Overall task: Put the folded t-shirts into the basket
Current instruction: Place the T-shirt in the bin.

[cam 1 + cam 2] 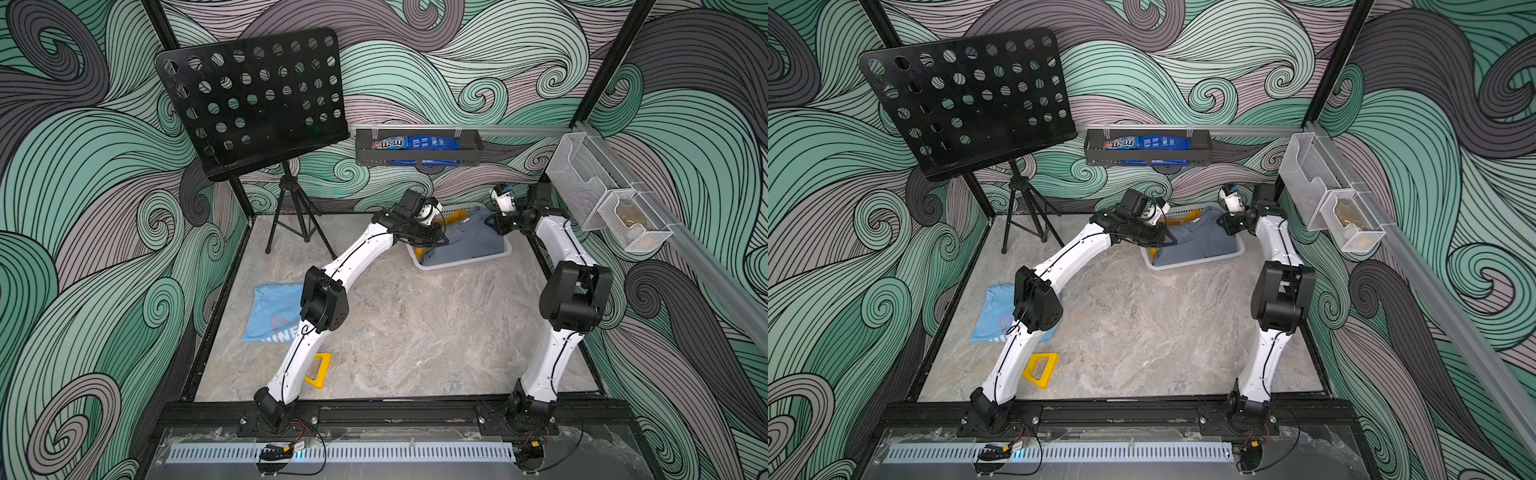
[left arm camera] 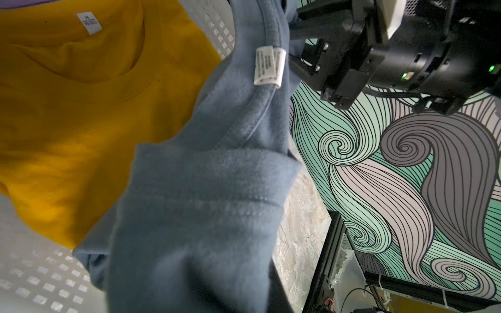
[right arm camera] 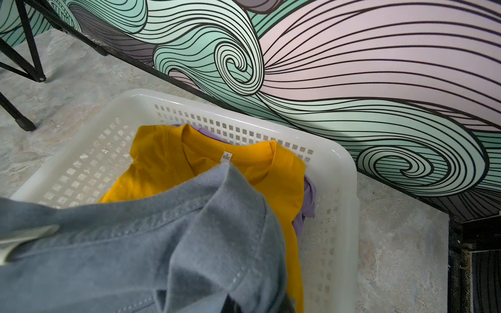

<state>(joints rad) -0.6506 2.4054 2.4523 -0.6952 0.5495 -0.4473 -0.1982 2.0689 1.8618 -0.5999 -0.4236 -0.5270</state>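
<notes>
hands: my left hand [image 1: 437,238] and right hand [image 1: 498,226] pinch the grey tee [image 1: 469,243] over the basket [image 1: 465,263].
risk: released unevenly, it slumps across the rim, unfolded.

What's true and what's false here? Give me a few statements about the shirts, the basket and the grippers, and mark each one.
1. The grey t-shirt is draped over the yellow t-shirt in the basket. True.
2. The light blue t-shirt is in the basket. False: it lies on the table, beside the left arm.
3. Both grippers are open. False: the left gripper and right gripper are shut on the grey t-shirt.
4. A purple t-shirt lies under the yellow one. True.
</notes>
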